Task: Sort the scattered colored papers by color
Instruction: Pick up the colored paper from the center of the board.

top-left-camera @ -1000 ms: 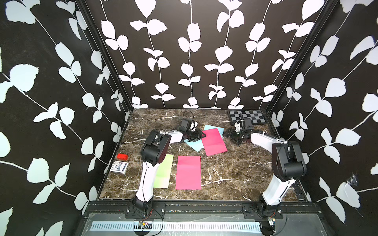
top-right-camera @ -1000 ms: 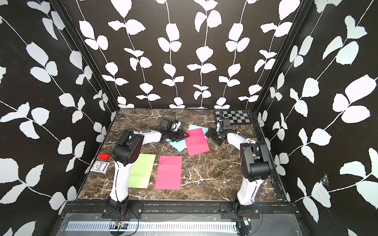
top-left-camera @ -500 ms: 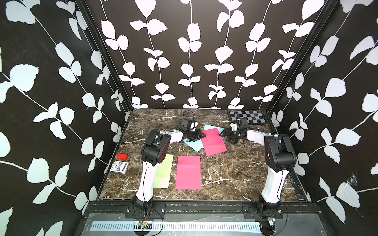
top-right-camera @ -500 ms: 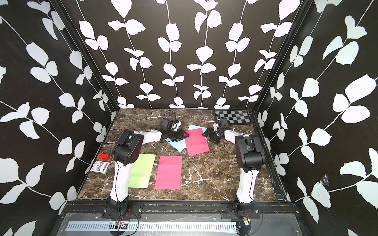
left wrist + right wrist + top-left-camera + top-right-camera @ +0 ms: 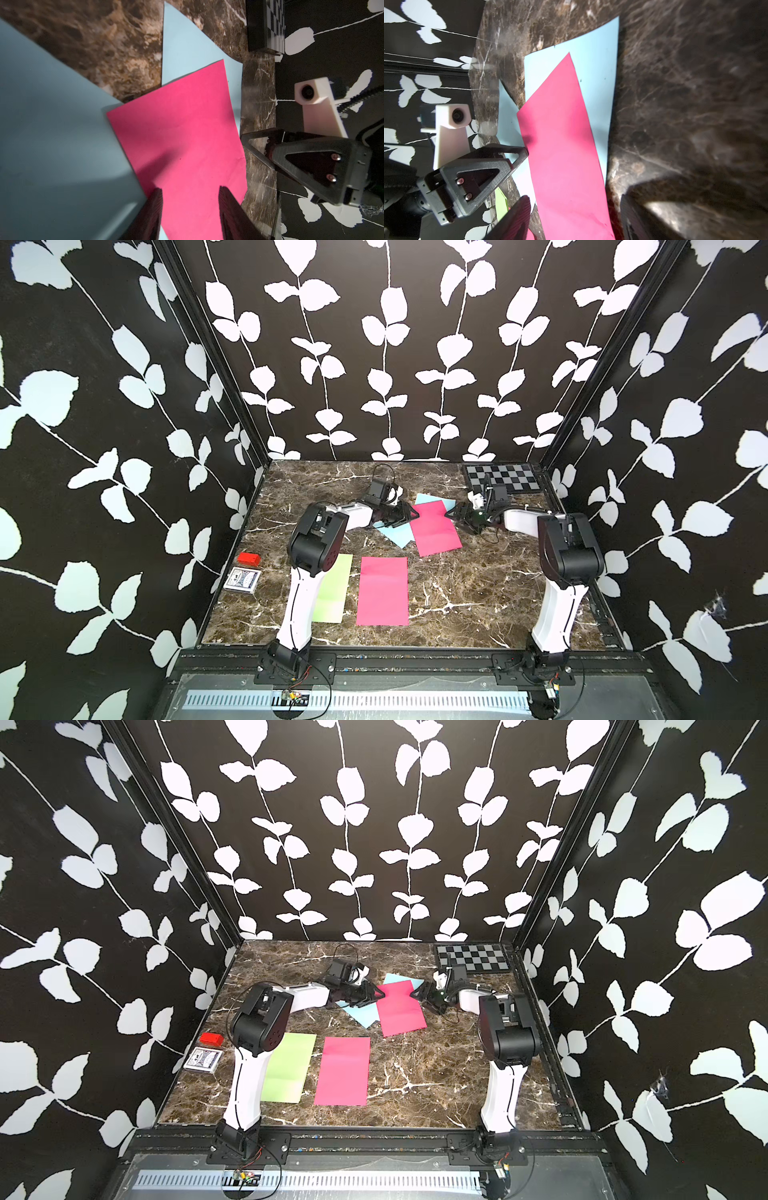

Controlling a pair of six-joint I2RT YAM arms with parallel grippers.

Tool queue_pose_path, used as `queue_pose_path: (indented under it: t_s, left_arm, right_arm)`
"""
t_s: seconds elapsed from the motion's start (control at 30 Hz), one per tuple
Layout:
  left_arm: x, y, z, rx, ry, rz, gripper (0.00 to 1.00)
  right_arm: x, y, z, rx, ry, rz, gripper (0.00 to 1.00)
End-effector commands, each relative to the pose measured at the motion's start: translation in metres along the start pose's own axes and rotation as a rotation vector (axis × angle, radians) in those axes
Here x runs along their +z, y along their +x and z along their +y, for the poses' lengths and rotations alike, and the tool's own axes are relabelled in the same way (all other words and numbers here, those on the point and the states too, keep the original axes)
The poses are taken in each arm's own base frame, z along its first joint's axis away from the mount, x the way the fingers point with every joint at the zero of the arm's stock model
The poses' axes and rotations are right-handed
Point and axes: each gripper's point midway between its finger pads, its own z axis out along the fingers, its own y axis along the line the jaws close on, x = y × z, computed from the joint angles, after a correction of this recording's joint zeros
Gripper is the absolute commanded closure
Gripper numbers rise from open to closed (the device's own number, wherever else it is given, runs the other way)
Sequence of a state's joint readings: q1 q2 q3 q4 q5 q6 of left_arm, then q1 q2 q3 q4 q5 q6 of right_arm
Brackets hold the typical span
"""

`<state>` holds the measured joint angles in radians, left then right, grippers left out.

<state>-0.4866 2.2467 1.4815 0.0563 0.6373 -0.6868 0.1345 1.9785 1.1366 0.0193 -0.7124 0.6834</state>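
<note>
A hot pink paper (image 5: 435, 529) lies tilted over two light blue papers (image 5: 392, 536) at the middle back of the table. My left gripper (image 5: 410, 514) is at its left edge, open, the sheet running between its fingers (image 5: 152, 207) in the left wrist view. From the other side, my right gripper (image 5: 452, 516) meets the sheet's right edge. It is open wide with the pink paper (image 5: 562, 145) between its fingers (image 5: 517, 218). Nearer the front lie a second pink paper (image 5: 382, 591) and a light green paper (image 5: 334, 589), side by side, the green one partly behind the left arm.
A black-and-grey checkerboard panel (image 5: 505, 477) sits at the back right corner. A patterned card box (image 5: 243, 580) and a small red box (image 5: 249, 559) lie by the left wall. Bare marble (image 5: 478, 585) shows at the front right.
My right gripper has moved left to the pink paper's right edge, with the right arm's elbow swinging along. Its jaws have narrowed slightly. The left gripper has stayed where it was.
</note>
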Motion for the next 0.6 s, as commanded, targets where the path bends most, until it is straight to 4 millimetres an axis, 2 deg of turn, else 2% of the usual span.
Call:
queue_pose_path:
  t_s: [0.0,0.13,0.3,0.57]
  left_arm:
    - [0.006,0.011,0.012,-0.019,-0.04,0.041,0.53]
    - [0.007,0.011,0.014,-0.022,-0.041,0.042,0.53]
    - [0.007,0.011,0.015,-0.024,-0.043,0.042,0.53]
    - [0.008,0.012,0.015,-0.026,-0.044,0.044,0.53]
  right_arm:
    - [0.001,0.024,-0.017,0.04,0.022,0.047,0.32]
    - [-0.001,0.03,-0.017,0.046,0.013,0.049,0.33]
    - [-0.008,0.03,-0.008,0.04,-0.019,0.026,0.33]
    - [-0.02,0.017,0.024,0.026,-0.126,-0.015,0.34]
